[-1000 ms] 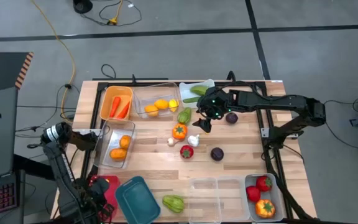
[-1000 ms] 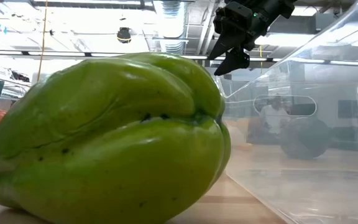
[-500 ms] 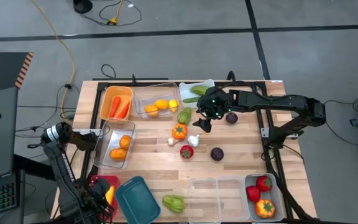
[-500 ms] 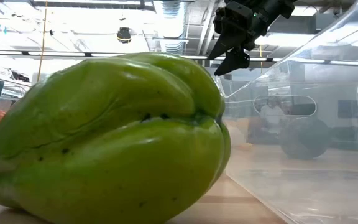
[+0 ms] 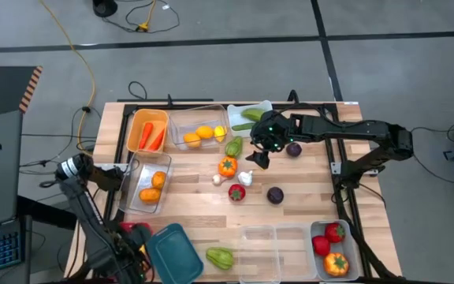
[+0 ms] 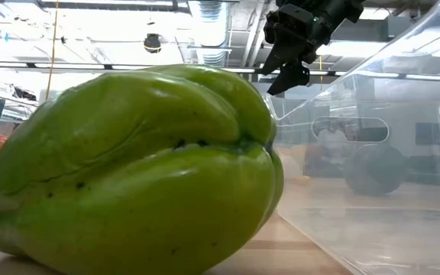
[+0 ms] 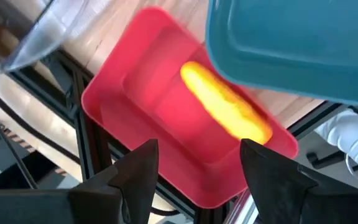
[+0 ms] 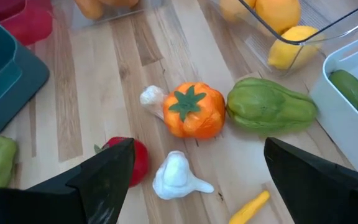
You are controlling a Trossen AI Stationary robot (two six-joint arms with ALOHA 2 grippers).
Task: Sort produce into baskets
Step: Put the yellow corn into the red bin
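Both ends of a yellow produce piece (image 7: 225, 109) are in view, and its shape is blurry. It lies in the red basket (image 7: 135, 118) at the worktop's (image 5: 306, 197) near left corner. The left fingers (image 7: 143, 171) hang open above it, holding nothing. The right fingers (image 8: 114, 168) are wide open over an orange pumpkin (image 8: 194, 111), white garlic (image 8: 176, 174) and a green squash (image 8: 271, 106)

grey floor (image 5: 211, 63) with dark seams, a yellow cable (image 5: 77, 55), ceiling ducts (image 6: 212, 23) overhead
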